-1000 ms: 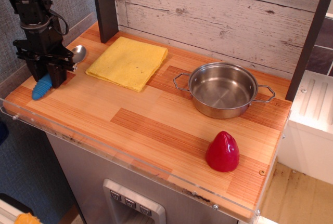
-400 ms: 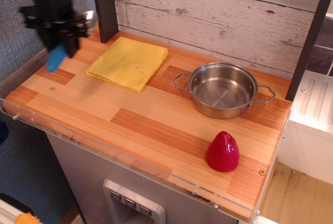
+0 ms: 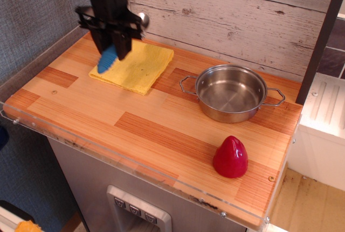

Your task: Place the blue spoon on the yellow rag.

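Observation:
The yellow rag (image 3: 141, 68) lies flat at the back left of the wooden counter. My gripper (image 3: 114, 41) is shut on the blue spoon (image 3: 108, 60) and holds it in the air over the rag's left part. The spoon's blue handle hangs down and to the left below the fingers. Its silver bowl (image 3: 143, 18) sticks up to the right behind the gripper. The spoon does not touch the rag.
A steel pot (image 3: 230, 92) with two handles stands right of the rag. A red pepper-like object (image 3: 230, 156) sits near the front right. A whitewashed plank wall (image 3: 226, 11) closes the back. A clear lip (image 3: 108, 156) runs along the front edge.
My gripper lifted the spoon from the counter's far left edge, then carried it right and back until it hangs over the rag.

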Available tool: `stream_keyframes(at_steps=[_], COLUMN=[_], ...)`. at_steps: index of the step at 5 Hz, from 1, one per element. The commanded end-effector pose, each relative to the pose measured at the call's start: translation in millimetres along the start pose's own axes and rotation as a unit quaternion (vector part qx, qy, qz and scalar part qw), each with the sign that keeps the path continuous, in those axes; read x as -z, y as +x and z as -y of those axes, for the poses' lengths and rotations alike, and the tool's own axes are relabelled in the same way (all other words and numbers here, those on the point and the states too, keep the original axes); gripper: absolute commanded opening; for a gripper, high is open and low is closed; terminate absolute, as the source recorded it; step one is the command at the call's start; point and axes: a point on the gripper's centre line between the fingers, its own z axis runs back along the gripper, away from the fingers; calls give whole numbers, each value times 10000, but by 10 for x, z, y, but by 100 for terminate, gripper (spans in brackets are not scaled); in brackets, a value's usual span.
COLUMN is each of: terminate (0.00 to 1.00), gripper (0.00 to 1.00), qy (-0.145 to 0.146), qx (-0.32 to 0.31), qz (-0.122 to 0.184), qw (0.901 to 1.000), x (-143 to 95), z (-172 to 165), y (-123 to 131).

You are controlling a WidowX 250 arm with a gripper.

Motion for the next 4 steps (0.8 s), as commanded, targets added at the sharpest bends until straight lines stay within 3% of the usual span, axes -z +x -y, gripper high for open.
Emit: stream_keyframes(at_steps=[1,2,4], terminate=[0,0,0], gripper=[0,100,100], qy=[165,193,145], qx=[-346,-430,7], qz=[55,-18,81], qw=[9993,9989,9999], x=[52,65,-173], z=[-114,-177,-21], y=[173,159,50])
